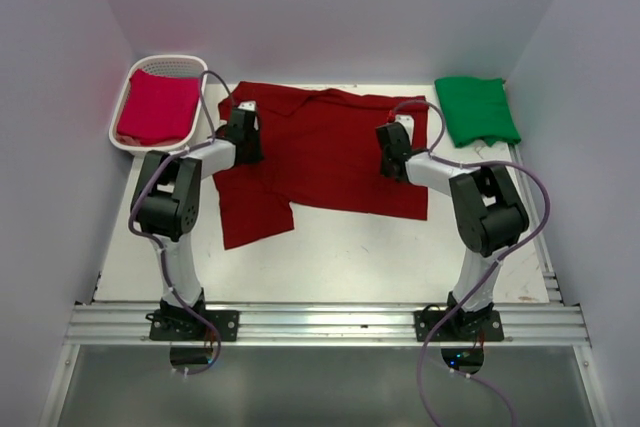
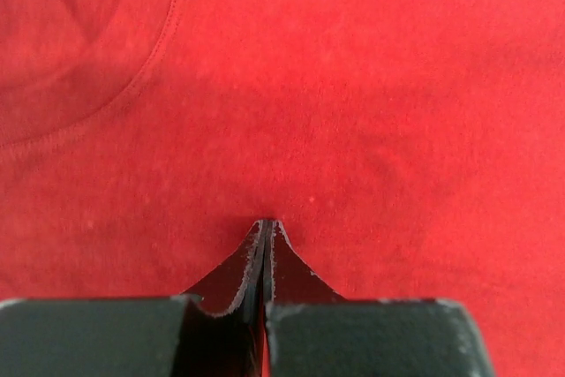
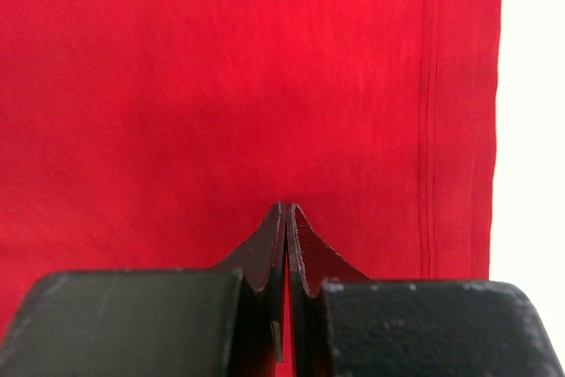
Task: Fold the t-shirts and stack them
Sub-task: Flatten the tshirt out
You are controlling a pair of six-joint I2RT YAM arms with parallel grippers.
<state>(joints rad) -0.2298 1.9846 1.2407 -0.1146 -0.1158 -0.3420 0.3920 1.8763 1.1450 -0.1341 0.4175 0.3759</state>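
1. Both arms reach over the dark maroon t-shirt (image 1: 330, 152), which lies spread open on the counter (image 1: 360, 257) directly under the two hands. Its neck end is beneath my left hand (image 1: 244, 125) and its hem end beneath my right hand (image 1: 393, 147).

2. My left hand (image 2: 266, 222) has its fingers pressed together, tips low over the cloth. A curved neckline seam (image 2: 150, 68) runs ahead and to the left of them. I see no cloth pinched between the tips.

3. My right hand (image 3: 285, 207) is likewise closed to a sliver. The double-stitched hem (image 3: 429, 130) runs just to its right, with bare counter beyond that.

4. The bright green t-shirt (image 1: 475, 110) sits folded ahead of the right hand and to its outer side. The pinkish crimson t-shirt (image 1: 157, 107) rests in the white basket (image 1: 165, 64), ahead of the left hand and to its outer side.

5. As I read it, the maroon shirt is laid out and its first fold has not yet been made.

6. The next move calls for both hands to stay shut and drag the shirt across the counter toward me.
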